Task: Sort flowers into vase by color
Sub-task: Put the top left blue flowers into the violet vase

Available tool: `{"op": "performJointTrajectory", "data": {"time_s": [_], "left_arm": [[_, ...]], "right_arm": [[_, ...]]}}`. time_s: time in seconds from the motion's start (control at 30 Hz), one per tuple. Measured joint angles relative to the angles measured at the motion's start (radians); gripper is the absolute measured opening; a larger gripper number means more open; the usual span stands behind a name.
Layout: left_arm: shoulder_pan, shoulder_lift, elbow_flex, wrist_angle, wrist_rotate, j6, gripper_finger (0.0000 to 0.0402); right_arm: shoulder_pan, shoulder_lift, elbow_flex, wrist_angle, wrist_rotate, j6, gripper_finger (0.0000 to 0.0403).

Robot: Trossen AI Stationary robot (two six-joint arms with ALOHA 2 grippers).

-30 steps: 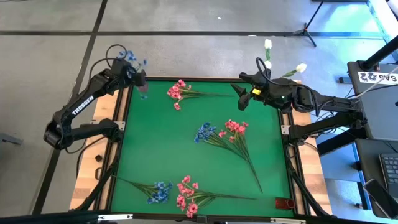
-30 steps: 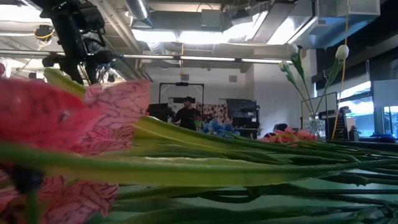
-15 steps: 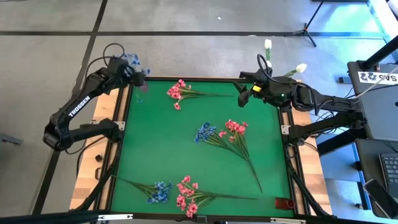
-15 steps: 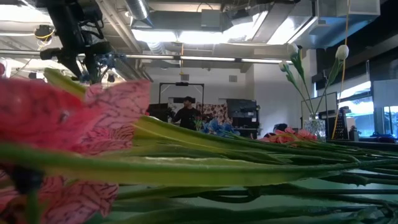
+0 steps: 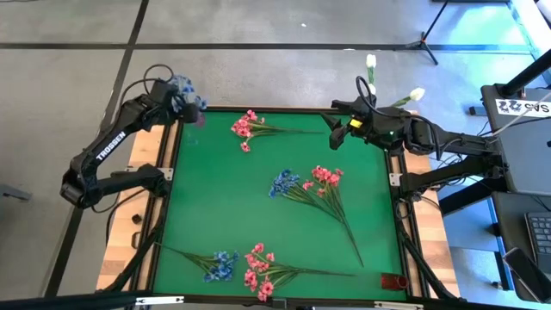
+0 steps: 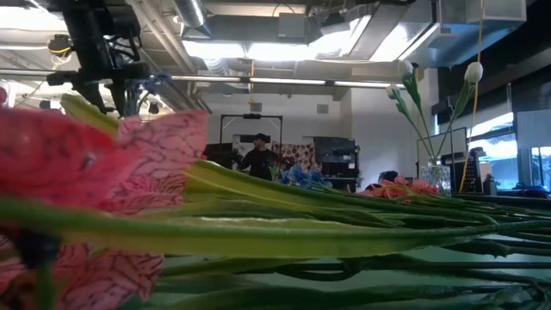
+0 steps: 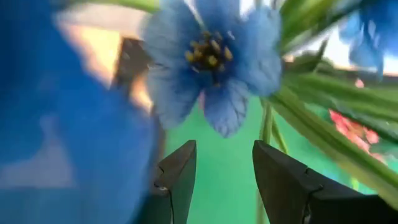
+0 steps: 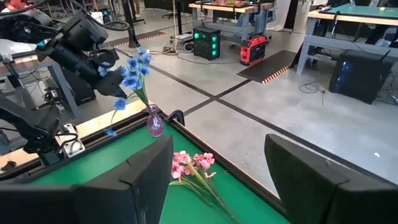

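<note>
A blue spray [image 8: 134, 67] stands upright with its stem in a small purple vase [image 8: 154, 121] at the table's far left corner. My left gripper [image 5: 191, 103] hangs open just left of those blooms. One blue bloom [image 7: 208, 59] fills the view just past its fingers [image 7: 180, 168], and green stems [image 7: 311, 118] pass beside them. My right gripper [image 5: 332, 135] waits open above the far right edge, nothing between its fingers [image 8: 149, 168]. Pink sprays [image 5: 245, 129] [image 5: 325, 179] [image 5: 258, 271] and blue sprays [image 5: 282, 182] [image 5: 222, 263] lie flat on the green mat.
White buds [image 5: 372, 65] [image 6: 473, 73] stand in a glass vase [image 6: 437, 176] beyond the far right corner. A small red object [image 5: 394, 281] lies at the near right corner. A pink bloom [image 6: 95, 172] lies close before the low camera. A person [image 6: 258, 155] stands far behind.
My left gripper has drawn a little toward the table's left edge and tipped its wrist, staying open. The blue blooms beside it have shifted slightly while the stem stays in the purple vase.
</note>
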Motion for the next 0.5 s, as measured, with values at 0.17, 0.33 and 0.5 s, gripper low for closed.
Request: {"op": "performJointTrajectory", "data": {"time_s": [0.17,0.33,0.5], "left_arm": [[-0.001,0.000,0.030,-0.063,0.073,-0.001,0.0153],[-0.001,0.000,0.031,-0.164,0.081,0.036,0.0153],[-0.040,-0.010,0.031,-0.195,0.074,0.064,0.0153]], "right_arm": [[0.000,0.000,0.000,-0.008,0.000,0.002,0.0253],[0.000,0.000,0.000,-0.028,0.000,0.002,0.0253],[0.000,0.000,0.000,-0.039,0.000,0.002,0.0253]]}}
